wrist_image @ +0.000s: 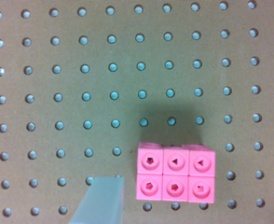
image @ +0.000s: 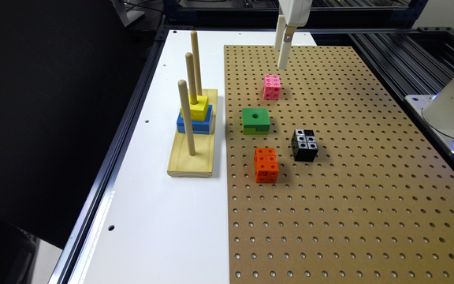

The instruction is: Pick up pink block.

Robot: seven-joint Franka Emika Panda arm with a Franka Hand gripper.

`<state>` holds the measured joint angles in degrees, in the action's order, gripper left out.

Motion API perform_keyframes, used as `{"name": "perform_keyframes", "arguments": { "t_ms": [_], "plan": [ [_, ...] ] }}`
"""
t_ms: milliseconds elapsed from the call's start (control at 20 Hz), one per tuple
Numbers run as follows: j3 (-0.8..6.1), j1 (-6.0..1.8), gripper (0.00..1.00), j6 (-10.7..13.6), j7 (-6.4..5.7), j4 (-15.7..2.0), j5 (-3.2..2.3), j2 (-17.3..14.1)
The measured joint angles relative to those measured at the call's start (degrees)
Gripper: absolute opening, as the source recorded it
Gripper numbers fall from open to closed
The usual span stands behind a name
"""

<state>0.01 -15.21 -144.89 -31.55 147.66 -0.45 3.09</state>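
At the fingers (wrist_image: 99, 201): spread well apart, pale and blurred, clamped on nothing. Between them, seen from the wrist: the pink block (wrist_image: 176, 172), flat on the pegboard (wrist_image: 58, 93), touched by neither finger, nearer to one than to the other, with a gap of bare board on each side. Two rows of three cubelet faces toward the camera, a round recess in each. Dark shadow on the board just beside the block.

Outward, in the exterior view: white gripper (image: 283, 59) hanging tips-down, clear of the board, above and just behind the pink block's far side. Block itself upright and square on the far part of the brown board, apart from everything else.

Nearer the camera: green block (image: 255, 120) with a hole in its top, close to the pink one but not touching. Further forward, black cube (image: 305, 145) toward the exterior view's right and orange cube (image: 266, 165) toward its left, near each other, apart.

On the exterior view's left, off the pegboard, on the white table (image: 152, 221): wooden peg stand (image: 192, 156) with three upright pegs, a yellow piece (image: 197, 107) stacked on a blue piece (image: 194, 124) over the middle peg.
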Motion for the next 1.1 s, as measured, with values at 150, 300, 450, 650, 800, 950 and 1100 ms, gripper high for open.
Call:
{"name": "perform_keyframes", "arguments": {
  "t_ms": [150, 300, 450, 650, 800, 950, 1100],
  "plan": [
    [0.00, -0.44, 1.00, -0.01, 0.38, 0.02, 0.00, -0.12],
    [0.00, -0.47, 1.00, -1.90, 0.39, 0.13, 0.00, -2.22],
    [0.00, -0.48, 1.00, -5.16, 0.41, 0.07, 0.00, -5.40],
    [0.00, -0.50, 1.00, -6.43, 0.42, 0.02, 0.00, -6.61],
    [0.00, -0.51, 1.00, -7.64, 0.42, 0.13, 0.00, -8.22],
    [0.00, -0.52, 1.00, -11.75, 0.43, 0.05, 0.00, -12.26],
    [0.00, -0.53, 1.00, -14.29, 0.43, -0.15, 0.00, -14.66]
  ]
}}
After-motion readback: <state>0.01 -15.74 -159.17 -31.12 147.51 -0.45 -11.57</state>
